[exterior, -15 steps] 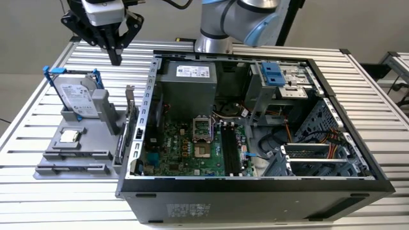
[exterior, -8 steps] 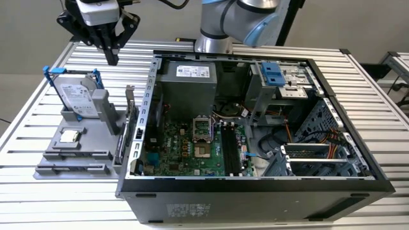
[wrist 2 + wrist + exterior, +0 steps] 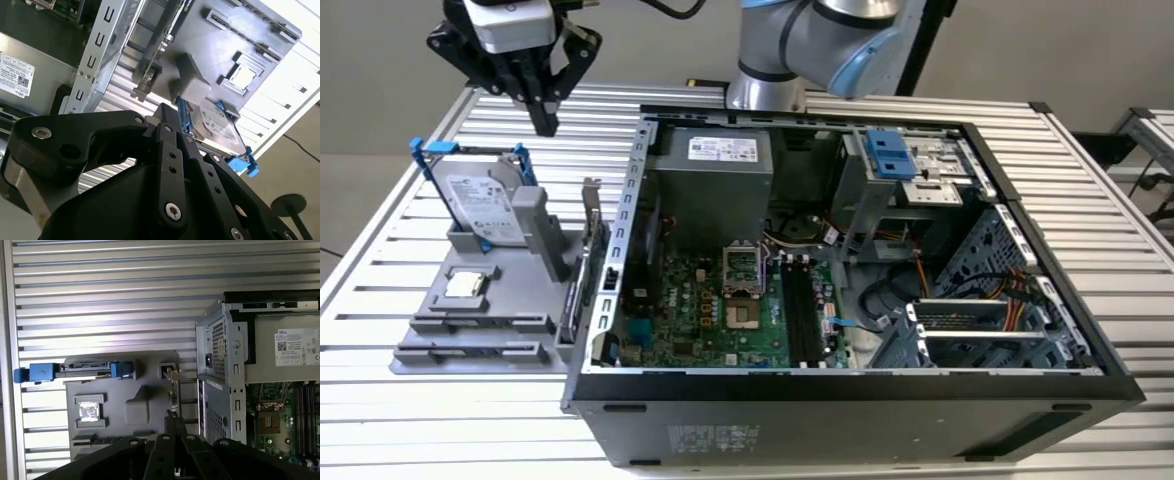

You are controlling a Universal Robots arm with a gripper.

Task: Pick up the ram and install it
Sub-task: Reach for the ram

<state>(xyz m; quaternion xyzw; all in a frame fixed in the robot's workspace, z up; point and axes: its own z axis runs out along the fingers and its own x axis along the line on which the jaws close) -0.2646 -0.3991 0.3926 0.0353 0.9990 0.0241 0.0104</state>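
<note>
fingers pressed together on nothing, the gripper (image 3: 544,120) hangs above the grey holder (image 3: 467,325) and should spread them square to the ram (image 3: 173,395) standing on edge there

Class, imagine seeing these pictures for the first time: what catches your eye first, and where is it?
An open computer case lies on the slatted table, its green motherboard bared. At the exterior view's left a grey holder carries a hard drive in a blue frame, with the robot's hand hanging above the holder.
</note>
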